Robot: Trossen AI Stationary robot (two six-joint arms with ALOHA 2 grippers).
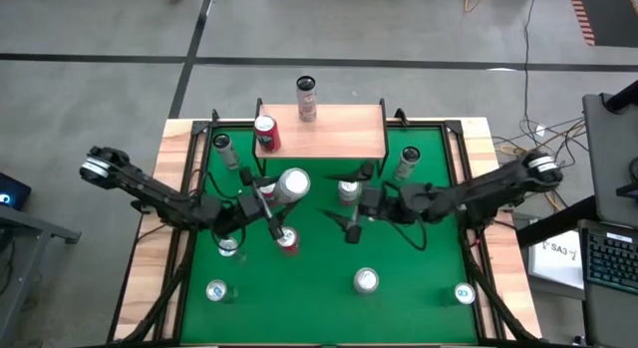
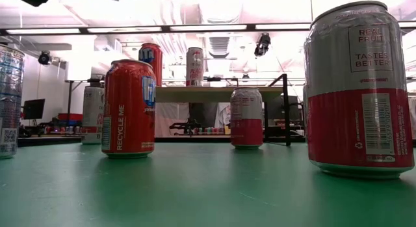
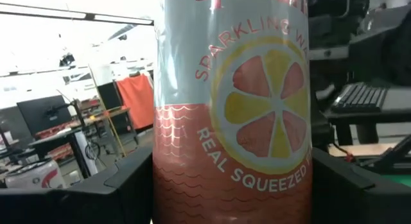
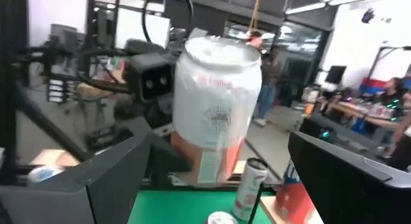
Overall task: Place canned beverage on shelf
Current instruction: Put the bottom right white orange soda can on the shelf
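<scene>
Held can: a sparkling-water can (image 1: 292,184) with a silver top and a red lower half sits between my left gripper's (image 1: 261,200) fingers, lifted off the green table (image 1: 419,250) and tilted; in my left wrist view it fills the gap between my two dark fingers (image 3: 112,185), its orange-slice label facing the camera.
Left gripper state: my jaws stand wide and are clamped on the can's body.
Shelf: the light wooden shelf (image 1: 344,134) lies beyond my left gripper, at the table's far edge; the held can is short of it and not over it.
On the shelf: a red can (image 1: 265,134) stands at the corner nearest my left gripper, and a taller slim can (image 1: 305,98) stands at the far edge behind it.
Right gripper: my right gripper (image 1: 354,203) hangs over the middle of the table, just beside the held can; my right wrist view looks straight at that can between my own fingers (image 4: 109,179).
Right gripper state: my fingers are spread wide apart and hold nothing.
Near my right gripper: a silver-topped can (image 1: 347,191) stands just beside it on the shelf side.
Under my left gripper: a red can (image 1: 287,240) stands on the table on the near side.
Farther out: more cans stand around the table, among them one near the front edge (image 1: 365,280) and one toward the far right (image 1: 407,163).
</scene>
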